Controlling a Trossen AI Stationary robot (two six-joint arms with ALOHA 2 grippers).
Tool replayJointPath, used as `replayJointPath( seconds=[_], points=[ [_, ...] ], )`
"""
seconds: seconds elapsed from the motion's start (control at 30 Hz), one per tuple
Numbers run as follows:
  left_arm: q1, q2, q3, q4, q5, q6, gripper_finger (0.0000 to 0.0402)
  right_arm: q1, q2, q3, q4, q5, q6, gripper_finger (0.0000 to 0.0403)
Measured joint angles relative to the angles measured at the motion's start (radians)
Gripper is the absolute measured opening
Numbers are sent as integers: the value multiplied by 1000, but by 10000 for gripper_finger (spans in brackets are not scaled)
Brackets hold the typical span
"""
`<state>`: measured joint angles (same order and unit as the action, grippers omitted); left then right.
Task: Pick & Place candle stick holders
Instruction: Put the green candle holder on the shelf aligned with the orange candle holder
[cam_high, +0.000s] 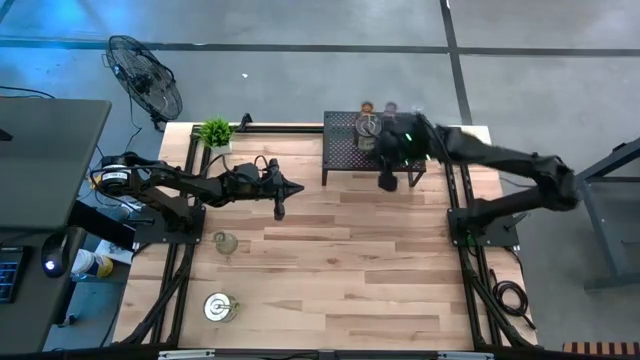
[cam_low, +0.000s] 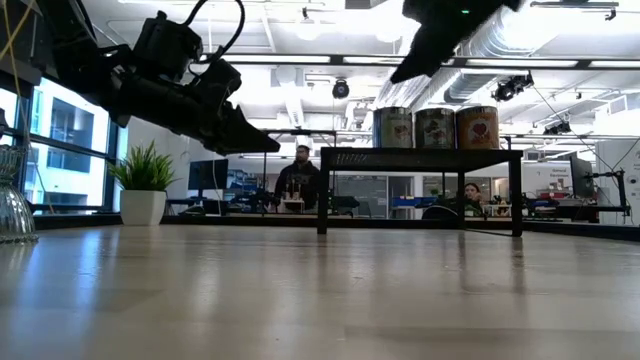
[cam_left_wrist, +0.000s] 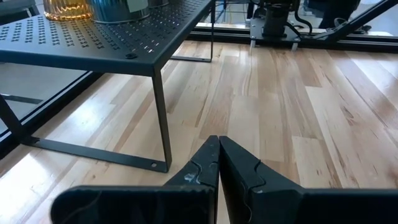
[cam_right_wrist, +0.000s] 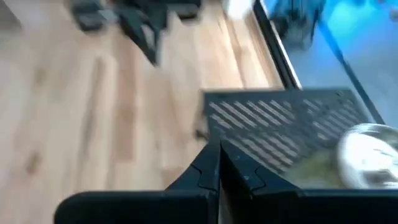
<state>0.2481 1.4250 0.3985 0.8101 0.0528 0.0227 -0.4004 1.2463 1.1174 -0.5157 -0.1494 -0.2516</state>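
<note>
Three candle stick holders (cam_low: 435, 127) stand in a row on the black mesh rack (cam_high: 345, 160) at the table's far side; they also show from above (cam_high: 368, 127). A glass holder (cam_high: 225, 242) and a silver holder (cam_high: 220, 307) stand on the table at the near left. My left gripper (cam_high: 290, 190) is shut and empty, above the table left of the rack; it also shows in the left wrist view (cam_left_wrist: 219, 149). My right gripper (cam_high: 387, 182) is shut and empty, high above the rack's near edge; it also shows in the right wrist view (cam_right_wrist: 219, 152).
A small green potted plant (cam_high: 215, 132) stands at the far left corner. An amber holder (cam_left_wrist: 65, 7) and a silver one (cam_left_wrist: 118, 9) show on the rack's top. Bare wood lies in the table's middle and near right. People sit in the room behind (cam_low: 300, 175).
</note>
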Motion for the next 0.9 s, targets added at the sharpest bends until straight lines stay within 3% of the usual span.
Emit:
replayJointPath(
  seconds=[0.17,0.27,0.4,0.63,0.9],
  points=[
    [0,-4,2,-39,12,-27,5,153,-195,-299,313,81,121,0],
    [0,-60,41,-196,32,-52,5,249,-281,-430,428,193,160,0],
    [-26,-145,152,-511,-12,-73,5,353,-355,-582,573,313,210,0],
    [-159,-193,388,-1080,-158,-121,5,463,-392,-764,760,409,261,0],
    [-311,-193,588,-1598,-262,-498,5,538,-389,-881,946,452,272,0]
  ],
)
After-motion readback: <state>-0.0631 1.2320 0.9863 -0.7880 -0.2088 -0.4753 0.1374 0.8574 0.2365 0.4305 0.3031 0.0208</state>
